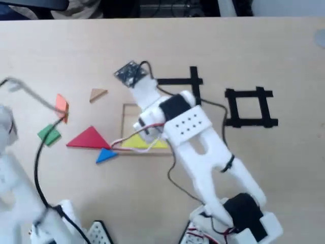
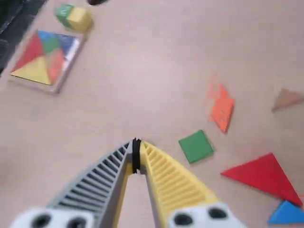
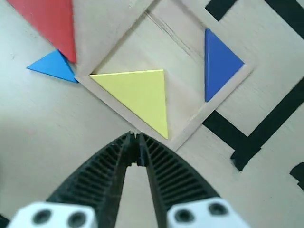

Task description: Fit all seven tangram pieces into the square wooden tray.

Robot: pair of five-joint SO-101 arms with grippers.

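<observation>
The square wooden tray [image 3: 190,130] holds a large yellow triangle [image 3: 137,95] and a dark blue triangle [image 3: 218,64]. My right gripper [image 3: 137,147] is shut and empty, hovering just outside the tray's rim near the yellow triangle's corner. The right arm [image 1: 188,127] covers most of the tray [image 1: 127,108] from above. Loose on the table lie a red triangle [image 1: 87,138], a small light blue triangle [image 1: 105,155], a green square [image 1: 49,134], an orange parallelogram [image 1: 61,105] and a tan triangle [image 1: 97,94]. My left gripper [image 2: 136,156] is shut and empty, short of the green square [image 2: 195,146].
Black tape marks [image 1: 251,107] lie right of the tray. The left arm [image 1: 10,173] stands at the table's left edge with a black cable. In the left wrist view, a finished coloured tangram board [image 2: 45,57] and a green and yellow block [image 2: 73,16] lie farther off.
</observation>
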